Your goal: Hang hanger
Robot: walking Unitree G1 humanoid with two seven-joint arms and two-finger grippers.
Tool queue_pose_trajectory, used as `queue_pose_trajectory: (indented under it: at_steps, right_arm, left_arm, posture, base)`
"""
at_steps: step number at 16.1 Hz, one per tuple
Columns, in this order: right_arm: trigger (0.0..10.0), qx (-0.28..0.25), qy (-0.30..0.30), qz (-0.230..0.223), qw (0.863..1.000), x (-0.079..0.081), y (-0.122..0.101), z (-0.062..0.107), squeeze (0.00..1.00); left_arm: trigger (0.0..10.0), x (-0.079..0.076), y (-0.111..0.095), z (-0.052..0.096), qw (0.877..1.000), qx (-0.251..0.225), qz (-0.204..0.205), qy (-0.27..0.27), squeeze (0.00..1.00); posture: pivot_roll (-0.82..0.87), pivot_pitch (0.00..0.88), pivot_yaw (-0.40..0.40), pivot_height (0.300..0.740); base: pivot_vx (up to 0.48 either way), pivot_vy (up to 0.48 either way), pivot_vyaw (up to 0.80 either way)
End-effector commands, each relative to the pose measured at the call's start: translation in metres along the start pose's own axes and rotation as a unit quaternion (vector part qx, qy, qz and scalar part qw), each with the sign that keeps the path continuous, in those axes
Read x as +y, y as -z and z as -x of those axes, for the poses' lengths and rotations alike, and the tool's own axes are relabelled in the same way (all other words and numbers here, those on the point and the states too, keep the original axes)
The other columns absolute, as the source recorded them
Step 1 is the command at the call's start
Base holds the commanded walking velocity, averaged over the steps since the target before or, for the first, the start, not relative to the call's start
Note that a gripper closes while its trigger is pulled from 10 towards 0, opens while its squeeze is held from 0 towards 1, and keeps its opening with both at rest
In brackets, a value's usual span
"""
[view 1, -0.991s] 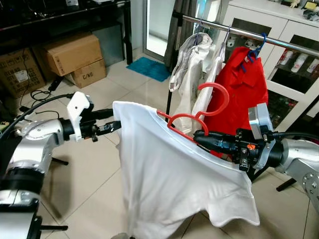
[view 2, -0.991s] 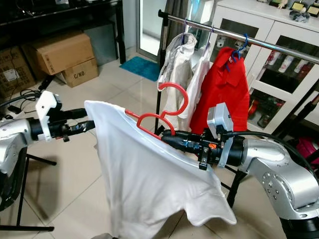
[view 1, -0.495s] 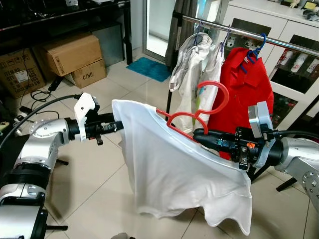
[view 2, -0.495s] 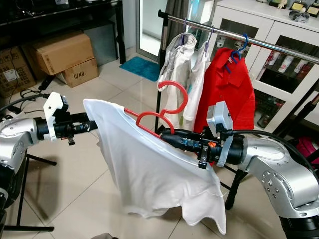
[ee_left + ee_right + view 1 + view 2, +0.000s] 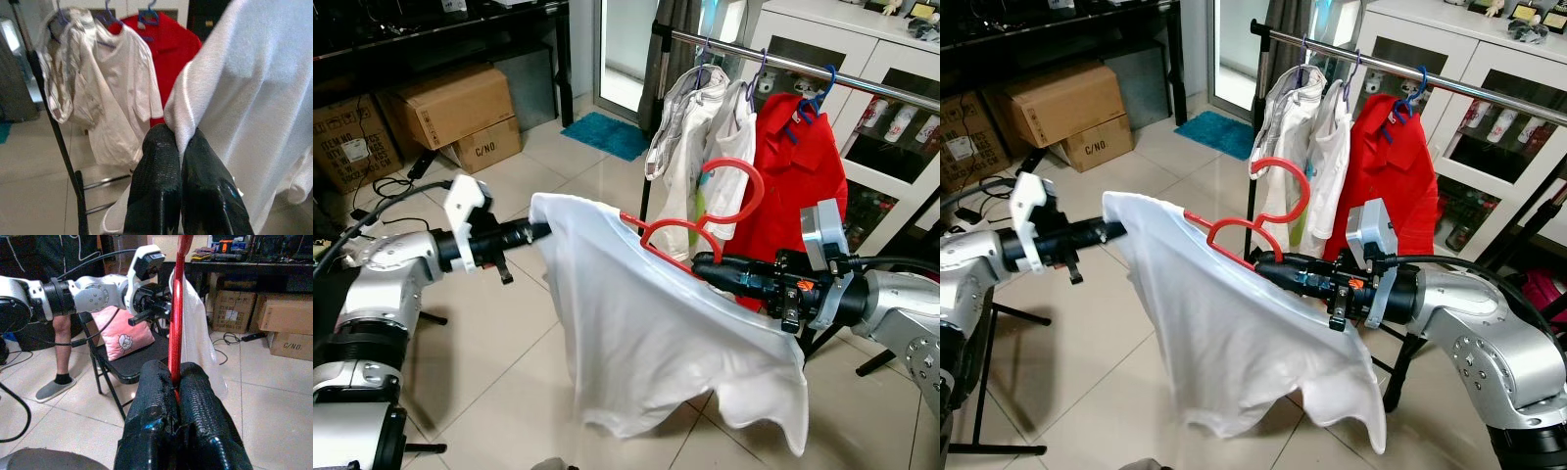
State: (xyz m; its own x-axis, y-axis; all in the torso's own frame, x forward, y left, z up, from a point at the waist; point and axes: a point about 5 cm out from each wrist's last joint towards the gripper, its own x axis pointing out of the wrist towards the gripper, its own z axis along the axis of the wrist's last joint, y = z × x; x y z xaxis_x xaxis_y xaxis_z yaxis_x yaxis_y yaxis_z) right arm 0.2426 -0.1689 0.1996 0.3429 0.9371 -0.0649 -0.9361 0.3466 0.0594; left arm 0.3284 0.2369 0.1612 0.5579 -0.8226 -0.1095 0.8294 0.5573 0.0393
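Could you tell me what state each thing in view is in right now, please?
Red hanger: inside the shirt, hook up, not on the rail.
White T-shirt: draped over the hanger, stretched between both grippers.
Left gripper: shut on the shirt's edge.
Right gripper: shut on the hanger.
Rail: carrying hung clothes.
Red shirt: hanging on a blue hanger.
Cardboard boxes: closed, on the floor.
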Motion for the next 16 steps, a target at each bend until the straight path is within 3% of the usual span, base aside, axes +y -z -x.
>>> queue_pose_trajectory:
  at_steps: [1,9,16]
  right_arm:
    - [10.0,-0.018,0.007,0.016,1.000,-0.002,-0.008,0.003,0.00]
    - [10.0,-0.024,0.021,0.009,0.999,-0.007,-0.006,0.009,0.00]
    - [10.0,-0.026,0.025,0.007,0.999,-0.008,-0.006,0.012,0.00]
  left_arm:
    - [0.0,0.001,-0.008,0.000,1.000,-0.014,-0.008,-0.001,0.00]
    - [0.0,0.016,-0.012,0.032,0.994,-0.048,-0.003,-0.099,0.00]
    - [0.0,0.026,-0.016,0.041,0.985,-0.063,-0.010,-0.158,0.00]
  posture:
    - [-0.15,0.000,-0.013,0.740]
    - [-0.15,0.000,-0.014,0.740]
    - [-0.15,0.000,-0.015,0.740]
  base:
    - [0.000,0.000,0.00]
    - [0.000,0.000,0.00]
    - [0.000,0.000,0.00]
